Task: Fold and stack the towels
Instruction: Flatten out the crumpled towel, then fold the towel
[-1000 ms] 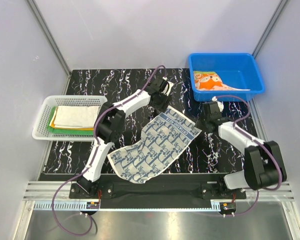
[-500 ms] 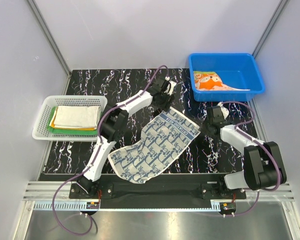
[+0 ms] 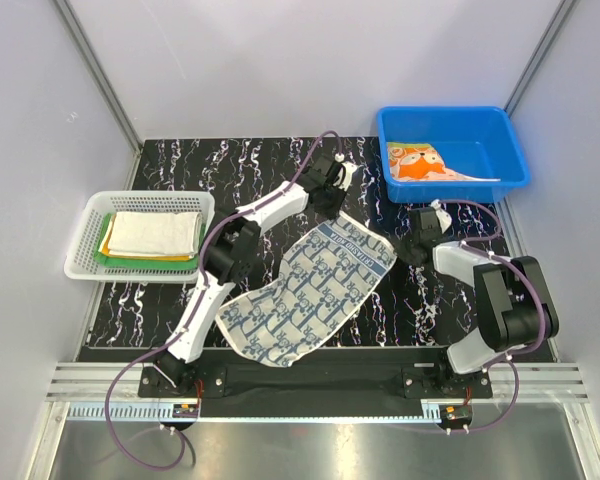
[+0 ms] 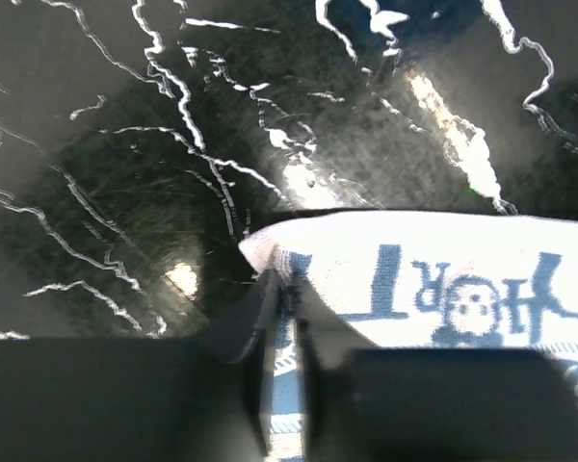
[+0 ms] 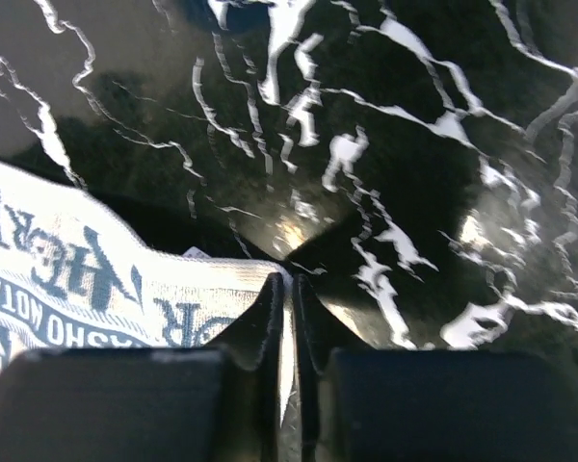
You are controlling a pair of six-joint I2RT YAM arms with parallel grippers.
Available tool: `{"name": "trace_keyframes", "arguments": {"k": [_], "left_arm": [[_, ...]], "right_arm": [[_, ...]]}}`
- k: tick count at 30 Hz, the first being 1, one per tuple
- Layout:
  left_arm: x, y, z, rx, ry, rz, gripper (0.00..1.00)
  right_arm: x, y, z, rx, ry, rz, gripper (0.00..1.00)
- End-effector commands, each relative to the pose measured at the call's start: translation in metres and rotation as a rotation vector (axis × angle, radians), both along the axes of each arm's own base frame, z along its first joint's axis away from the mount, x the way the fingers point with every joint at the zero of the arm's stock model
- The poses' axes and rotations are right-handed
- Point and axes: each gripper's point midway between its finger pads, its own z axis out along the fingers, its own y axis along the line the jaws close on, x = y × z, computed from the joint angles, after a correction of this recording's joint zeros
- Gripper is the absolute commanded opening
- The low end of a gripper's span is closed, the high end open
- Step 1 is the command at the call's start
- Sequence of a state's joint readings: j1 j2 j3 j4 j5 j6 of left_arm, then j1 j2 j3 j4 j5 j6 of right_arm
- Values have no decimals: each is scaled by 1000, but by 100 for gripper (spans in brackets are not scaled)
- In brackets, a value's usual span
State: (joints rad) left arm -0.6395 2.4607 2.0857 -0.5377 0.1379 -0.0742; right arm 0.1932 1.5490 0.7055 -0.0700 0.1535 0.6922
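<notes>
A navy-and-white patterned towel (image 3: 310,290) lies spread out diagonally on the black marbled table (image 3: 180,290). My left gripper (image 3: 332,207) is at the towel's far corner. In the left wrist view the left gripper (image 4: 287,294) is shut on that corner of the towel (image 4: 443,279). My right gripper (image 3: 407,250) is at the towel's right corner, and the right wrist view shows it (image 5: 289,289) shut on the hem of the towel (image 5: 77,279). A white towel (image 3: 155,232) tops orange-yellow and green ones in the basket. A fox-face towel (image 3: 420,163) lies in the blue bin.
The white basket (image 3: 85,250) stands at the table's left edge. The blue bin (image 3: 500,150) stands at the back right. Grey walls close in the table at the back and on both sides.
Both grippers have come down onto the patterned towel's two far corners and shut on them. The right gripper has drawn in toward its corner.
</notes>
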Motion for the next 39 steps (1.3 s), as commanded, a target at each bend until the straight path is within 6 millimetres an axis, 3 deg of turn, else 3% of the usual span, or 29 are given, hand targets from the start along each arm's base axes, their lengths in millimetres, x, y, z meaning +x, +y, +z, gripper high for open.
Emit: {"name": "trace_keyframes", "arguments": {"k": [1,4,7,8,9,11,12,14,15,17,18,20,21,22,23,24,25,26,29,34,35,36,37,39], "left_arm": [[-13,-10,-12,-20,64,-40,3],[-2,14,9,18,44,28,0],[10,42,51,-23,7,114,0],[11,48,76,-69,-24,126,0],[12,55,86,-91,-33,145,0],[21,69,123,-146,-102,175,0],[22,75,126,-146,-111,179,0],[28,90,139,-137,-128,213,0],[36,99,149,-139,-145,233,0],[41,111,153,-129,-145,260,0],[48,121,156,-132,-149,282,0],[58,128,165,-157,-164,300,0],[65,136,170,-169,-168,321,0],[70,137,177,-189,-185,322,0],[75,137,179,-210,-183,321,0],[81,141,184,-230,-195,325,0],[85,138,188,-256,-201,304,0],[93,136,197,-268,-226,300,0],[103,141,203,-248,-277,282,0],[106,150,197,-200,-328,234,0],[105,152,200,-190,-340,220,0],[100,153,190,-176,-323,214,0],[99,154,189,-176,-329,214,0],[91,156,201,-190,-349,210,0]], "right_arm": [[10,13,-2,35,3,76,1],[35,26,19,17,-60,219,0],[64,39,55,22,-142,302,0],[70,42,64,7,-168,350,0],[83,46,84,4,-219,367,0],[95,55,100,12,-268,430,0],[106,60,117,12,-312,458,0],[118,75,129,35,-364,542,0],[126,88,146,60,-419,603,0],[145,94,158,34,-491,649,0],[161,96,180,17,-544,652,0],[177,96,166,-25,-499,688,0],[195,101,193,-44,-557,709,0],[203,103,174,-52,-510,733,0],[217,106,197,-63,-564,740,0],[223,108,199,-63,-569,747,0],[229,109,188,-63,-546,753,0],[238,110,204,-75,-584,755,0],[249,112,202,-98,-605,776,0],[250,118,209,-108,-671,819,0],[245,118,199,-107,-654,829,0],[242,118,198,-110,-657,836,0],[238,118,207,-127,-683,847,0],[224,118,196,-106,-658,875,0]]}}
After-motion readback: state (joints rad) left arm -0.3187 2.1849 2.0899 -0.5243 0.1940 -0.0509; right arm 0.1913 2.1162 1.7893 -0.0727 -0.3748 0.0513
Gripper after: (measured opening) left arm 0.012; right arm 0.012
